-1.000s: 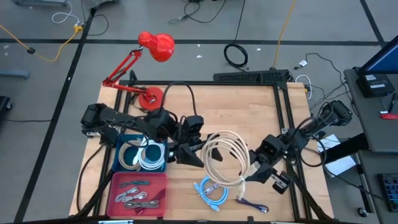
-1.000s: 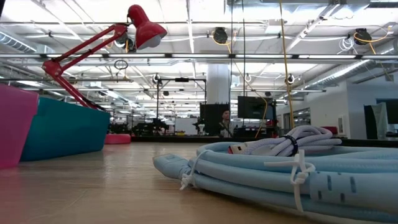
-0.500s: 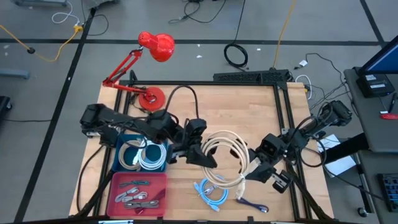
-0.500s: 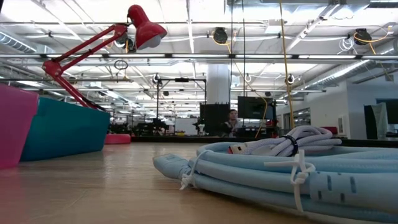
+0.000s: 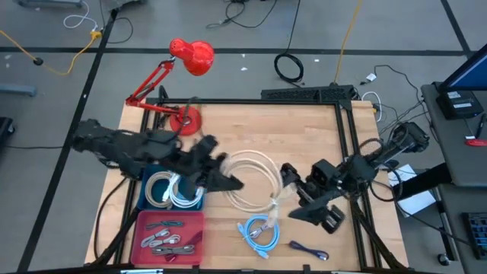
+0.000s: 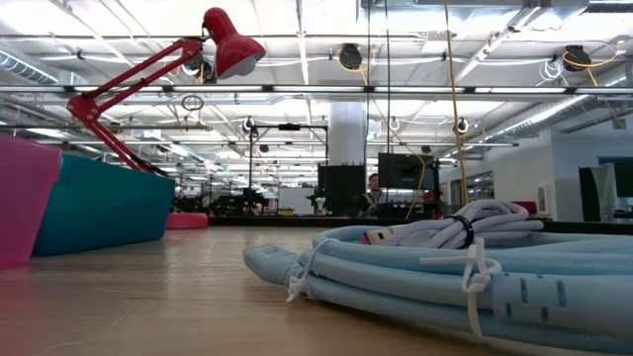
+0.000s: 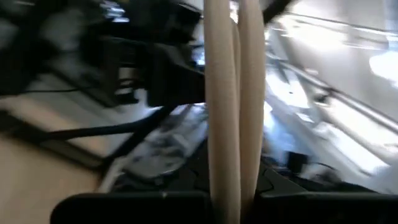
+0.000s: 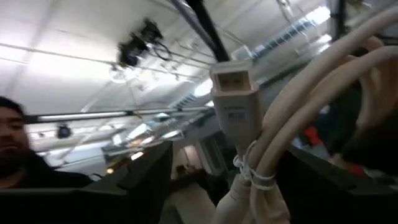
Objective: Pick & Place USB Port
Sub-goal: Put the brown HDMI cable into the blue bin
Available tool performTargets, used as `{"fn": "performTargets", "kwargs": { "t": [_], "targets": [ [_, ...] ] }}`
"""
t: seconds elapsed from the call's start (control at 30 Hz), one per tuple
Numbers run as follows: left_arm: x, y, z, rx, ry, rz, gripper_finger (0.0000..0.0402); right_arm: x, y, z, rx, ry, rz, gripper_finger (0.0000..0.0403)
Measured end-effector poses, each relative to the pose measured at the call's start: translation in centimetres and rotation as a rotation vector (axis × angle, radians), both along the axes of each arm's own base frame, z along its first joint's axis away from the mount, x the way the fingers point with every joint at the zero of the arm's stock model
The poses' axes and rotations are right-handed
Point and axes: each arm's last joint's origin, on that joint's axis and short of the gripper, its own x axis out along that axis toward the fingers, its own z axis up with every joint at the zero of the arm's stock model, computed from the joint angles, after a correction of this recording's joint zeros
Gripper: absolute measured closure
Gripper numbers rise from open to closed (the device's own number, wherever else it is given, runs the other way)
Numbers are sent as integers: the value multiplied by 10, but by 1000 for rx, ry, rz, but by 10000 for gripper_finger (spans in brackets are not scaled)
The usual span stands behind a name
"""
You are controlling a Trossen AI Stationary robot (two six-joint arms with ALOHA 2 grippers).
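A cream USB cable [image 5: 251, 179], coiled in a loop, is at the table's middle. Its plug [image 8: 233, 106] and tied end [image 5: 274, 207] point toward the near right. My left gripper [image 5: 228, 181] is shut on the loop's left side. My right gripper [image 5: 293, 204] is open at the tied end, one finger [image 8: 134, 180] on either side of the bundle, and I see no touch. A teal bin [image 5: 146, 199] holds white coiled cables, and a pink bin [image 5: 196, 221] holds several small cables. My left gripper pinches two side-by-side strands [image 7: 231, 180] of the cream cable's loop between its two fingers, on the loop's left side. The fingers come roughly level from the table's left and lie across the strands. Whether the coil is clear of the table I cannot tell.
A light blue coiled cable [image 5: 259, 232] lies near the front edge and fills the low view [image 6: 445, 272]. A small dark cable [image 5: 308, 251] lies to its right. A red desk lamp [image 5: 190, 57] stands at the far left corner. A person shows in the room beyond.
My left gripper has shut on the cream coil's left side and drawn it toward the table's left and slightly far. The whole coil has shifted left. My right gripper has opened and let the tied end go.
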Motion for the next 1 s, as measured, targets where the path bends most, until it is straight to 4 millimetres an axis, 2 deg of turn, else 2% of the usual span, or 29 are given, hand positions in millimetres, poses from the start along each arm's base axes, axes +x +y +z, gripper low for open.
{"fn": "performTargets", "kwargs": {
  "t": [0.1, 0.2, 0.3, 0.4, 0.43, 0.5, 0.6, 0.67, 0.77, 0.83, 1.0],
  "targets": [
    [-31, -4, 3, 33, 100, 128, 386, -2, -3, 4, -10, 88, -27, 141],
    [-61, -10, 5, 43, 167, 269, 397, -18, -13, 21, 28, 81, -22, 139],
    [-76, -20, 2, 45, 197, 400, 398, -23, -23, 26, 47, 92, -138, 144],
    [-87, -27, -8, -3, 283, 516, 398, -20, -26, 18, -28, 168, -250, 151],
    [-89, -30, -14, -22, 325, 546, 398, -19, -26, 14, -63, 207, -252, 152],
    [-89, -35, -35, -60, 427, 602, 398, -26, -30, 18, -53, 220, -227, 155],
    [-86, -46, -78, -101, 575, 675, 398, -35, -32, 20, -63, 256, -214, 156],
    [-89, -54, -106, -146, 630, 700, 398, -33, -29, 14, -89, 292, -216, 156],
    [-96, -63, -142, -234, 667, 728, 398, -29, -22, 6, -120, 333, -190, 156],
    [-105, -67, -164, -261, 656, 772, 398, -34, -21, 10, -106, 309, -180, 156],
    [-130, -70, -200, -371, 598, 845, 398, -39, -19, 11, -109, 317, -164, 160]
  ]
}}
